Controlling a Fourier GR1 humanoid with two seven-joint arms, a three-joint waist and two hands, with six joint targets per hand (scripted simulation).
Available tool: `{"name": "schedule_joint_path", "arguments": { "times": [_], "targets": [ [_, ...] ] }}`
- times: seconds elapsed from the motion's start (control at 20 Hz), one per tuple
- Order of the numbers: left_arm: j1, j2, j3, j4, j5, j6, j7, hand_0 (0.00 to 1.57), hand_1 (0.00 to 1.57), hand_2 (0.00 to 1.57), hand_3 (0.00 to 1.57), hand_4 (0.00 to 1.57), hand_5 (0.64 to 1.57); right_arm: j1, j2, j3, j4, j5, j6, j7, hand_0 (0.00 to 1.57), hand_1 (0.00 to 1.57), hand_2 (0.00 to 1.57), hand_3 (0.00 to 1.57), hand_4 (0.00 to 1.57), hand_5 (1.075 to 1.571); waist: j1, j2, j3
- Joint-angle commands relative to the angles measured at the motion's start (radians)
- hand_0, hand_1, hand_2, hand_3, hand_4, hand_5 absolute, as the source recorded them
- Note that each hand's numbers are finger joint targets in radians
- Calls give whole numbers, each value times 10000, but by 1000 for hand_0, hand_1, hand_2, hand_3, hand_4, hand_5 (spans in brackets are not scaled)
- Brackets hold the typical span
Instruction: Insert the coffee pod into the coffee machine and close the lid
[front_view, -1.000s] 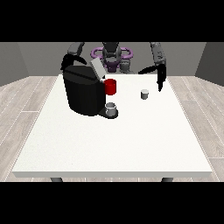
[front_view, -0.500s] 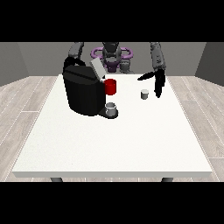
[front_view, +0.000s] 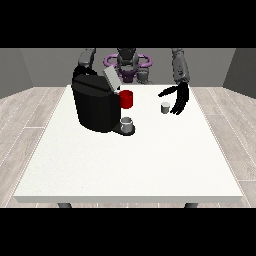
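A small grey coffee pod (front_view: 165, 107) stands upright on the white table (front_view: 130, 160), right of centre at the back. The hand at the view's right (front_view: 178, 99) hangs just right of the pod, fingers spread and pointing down, thumb reaching over the pod; it holds nothing. A black coffee machine (front_view: 96, 102) stands at the back left with its grey lid (front_view: 111, 79) raised and a red part (front_view: 126, 99) at its front. A grey cup (front_view: 127, 123) sits on its drip tray. The hand at the view's left is hidden behind the machine.
The robot's torso (front_view: 127, 64) rises behind the table's far edge. The table's front half stretches bare toward the camera. Grey wooden flooring surrounds the table.
The hand at the view's right has come down and inward, from above the table's right side to right beside the pod. The pod, the machine and its lid have not moved.
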Motion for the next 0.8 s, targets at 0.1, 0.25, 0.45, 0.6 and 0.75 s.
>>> {"name": "schedule_joint_path", "arguments": {
  "times": [0.1, 0.25, 0.45, 0.6, 0.75],
  "targets": [
    [-308, 423, -447, 698, -1044, 319, 61, 580, 580, 719, 472, 0, 1571, 34, 18, 267, -123, 151, -2, 121, 0, 0, 0, 0, 434, 1571, -328, 6, -1],
    [-286, 267, -578, 876, -1350, 497, -154, 536, 536, 692, 440, 0, 1571, 251, -155, 158, 40, -65, 64, -200, 0, 0, 0, 0, 520, 1571, -272, -137, 0],
    [-645, 99, -620, 1184, -1819, 1333, -566, 673, 673, 809, 551, 0, 1571, -25, 209, 301, 166, -2, -473, -422, 0, 0, 0, 0, 524, 1571, -298, 348, -2],
    [-599, 54, -562, 1282, -1993, 1711, -811, 719, 719, 864, 649, 229, 1571, 83, 32, 90, 44, -233, -165, -151, 0, 0, 0, 0, 500, 1571, -231, -19, -1],
    [-567, -77, -430, 1573, -2104, 2103, -1123, 837, 837, 974, 737, 391, 1571, 305, -8, -56, 365, -539, 82, -795, 0, 0, 0, 0, 514, 1571, -151, 59, -1]
  ]
}}
